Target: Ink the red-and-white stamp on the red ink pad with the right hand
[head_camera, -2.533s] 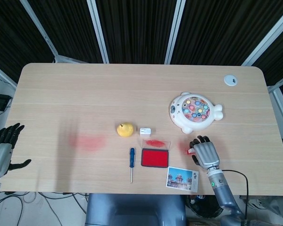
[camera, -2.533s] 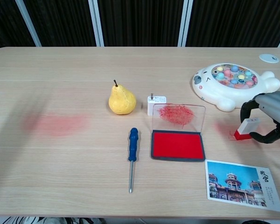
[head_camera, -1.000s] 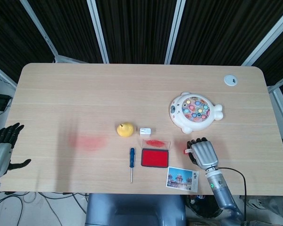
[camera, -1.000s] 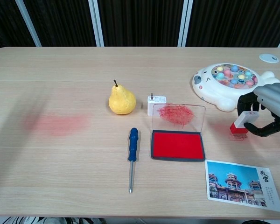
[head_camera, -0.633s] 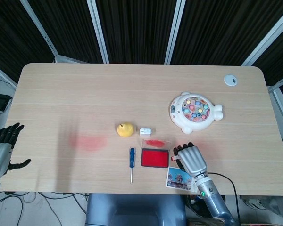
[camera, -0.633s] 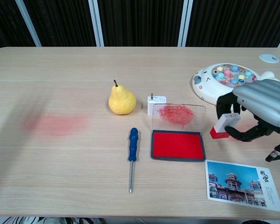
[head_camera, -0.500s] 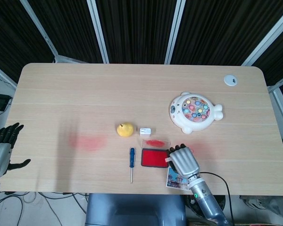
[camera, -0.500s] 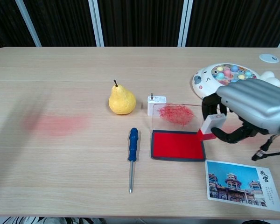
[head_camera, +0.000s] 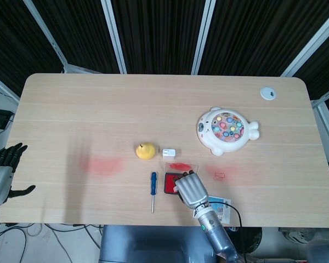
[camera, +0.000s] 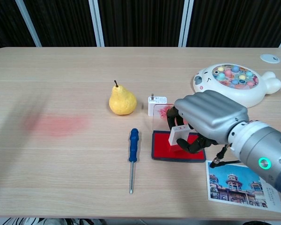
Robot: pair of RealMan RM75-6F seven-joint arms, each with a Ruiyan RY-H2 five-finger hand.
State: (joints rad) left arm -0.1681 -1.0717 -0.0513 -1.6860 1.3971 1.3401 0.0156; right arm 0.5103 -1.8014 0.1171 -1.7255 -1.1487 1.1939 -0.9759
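My right hand (camera: 207,118) grips the red-and-white stamp (camera: 178,136), tilted, its red base just above the red ink pad (camera: 160,147). The pad's clear lid (camera: 161,112) stands up behind, smeared with red ink. In the head view the right hand (head_camera: 191,189) covers most of the ink pad (head_camera: 169,182) and hides the stamp. My left hand (head_camera: 1,178) hangs off the table's left edge, its fingers spread and holding nothing.
A blue screwdriver (camera: 133,154) lies left of the pad. A yellow pear (camera: 121,101) and a white charger (camera: 156,103) sit behind it. A fishing toy (camera: 234,82) is at far right, a postcard (camera: 243,185) at front right. Red stamp mark (head_camera: 219,175) on the table.
My right hand has carried the stamp leftward from the table's right side to over the ink pad but not yet set it down onto the red surface. The left hand has not moved.
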